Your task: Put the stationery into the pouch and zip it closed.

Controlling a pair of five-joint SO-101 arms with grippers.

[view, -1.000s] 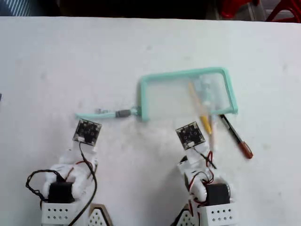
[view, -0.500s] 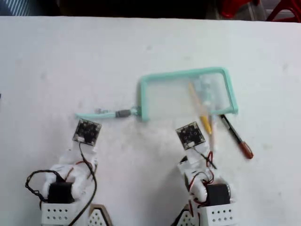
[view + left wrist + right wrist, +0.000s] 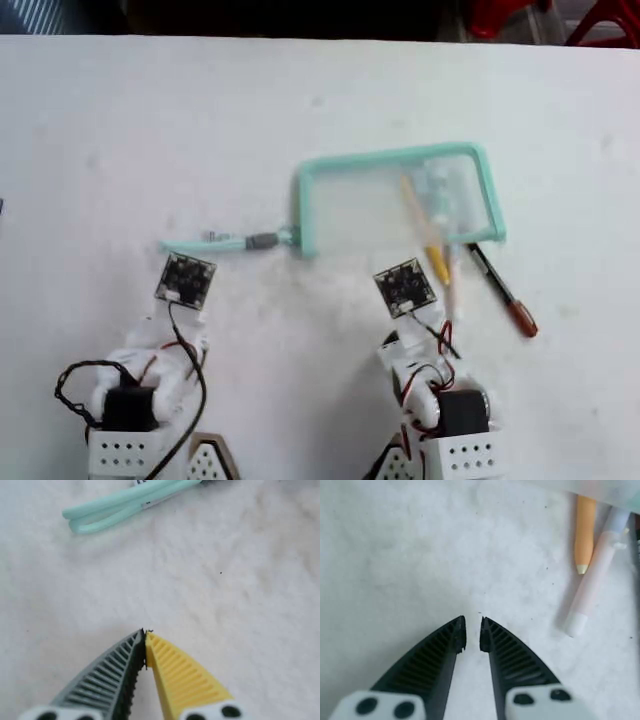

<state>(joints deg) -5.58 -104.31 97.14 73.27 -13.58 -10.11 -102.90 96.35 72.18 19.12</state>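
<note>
Two grippers sit by the tabletop's near edge: left gripper point(image 3: 145, 632) pressed together, right gripper point(image 3: 472, 630) slightly parted, both empty. Farther, toward the tabletop's middle, lies the mint pouch point(image 3: 400, 158); a yellow pencil point(image 3: 585, 530) and a pale pen point(image 3: 595, 580) stick out, with a black pen point(image 3: 500, 290) beside them.

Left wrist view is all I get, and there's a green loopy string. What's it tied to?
Observer: In the high view that strap runs to the corner of a clear pouch with a mint edge.
Operator: Is stuff inside it?
Observer: A yellow pencil and a pale pen stick partway out of its near edge.
Operator: Anything else?
Observer: A black pen with a brown end lies outside, its tip at the pouch's corner.
</note>
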